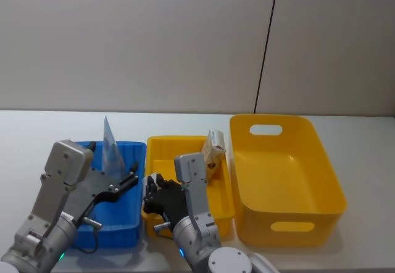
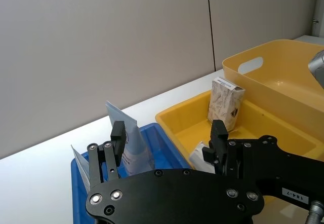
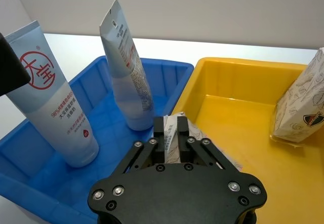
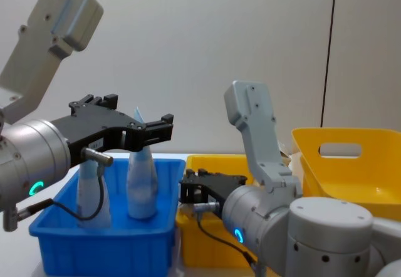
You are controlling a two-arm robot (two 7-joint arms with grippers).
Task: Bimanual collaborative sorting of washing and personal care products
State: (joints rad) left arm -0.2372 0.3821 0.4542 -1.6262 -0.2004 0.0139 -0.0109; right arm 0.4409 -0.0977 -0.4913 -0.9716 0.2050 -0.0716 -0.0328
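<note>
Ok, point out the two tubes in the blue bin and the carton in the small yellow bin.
Red-logo tube (image 3: 53, 102): right wrist view, on its printed body.
Second tube (image 3: 129, 77): right wrist view, mid-body.
Carton (image 3: 299, 102): right wrist view, on its patterned side.

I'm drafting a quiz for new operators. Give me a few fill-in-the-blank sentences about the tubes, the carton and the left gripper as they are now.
1. The blue plastic bin holds ___ pale blue squeeze tubes, both upright.
2. The shallow middle plastic bin, which holds the small pale printed carton, is coloured ___.
3. The left gripper hovers over the blue plastic bin with its fingers ___.

Missing words: two; yellow; open.
</note>
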